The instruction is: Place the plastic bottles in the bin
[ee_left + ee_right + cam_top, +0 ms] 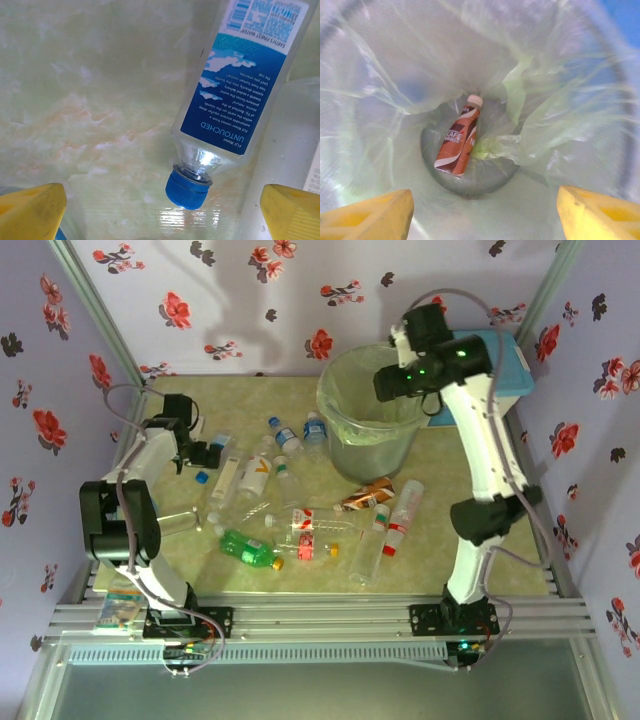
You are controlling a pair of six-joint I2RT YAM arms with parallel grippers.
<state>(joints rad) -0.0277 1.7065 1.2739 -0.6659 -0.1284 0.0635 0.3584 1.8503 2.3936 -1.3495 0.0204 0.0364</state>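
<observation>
Tabletop (430, 560) seemingly marbled; floral-print walls (230, 290)

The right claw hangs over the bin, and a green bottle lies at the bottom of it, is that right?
Not quite: the bottle at the bottom of the bin is brown-orange with a pale cap, not green, as the right wrist view shows. The right gripper does hang over the bin.
</observation>
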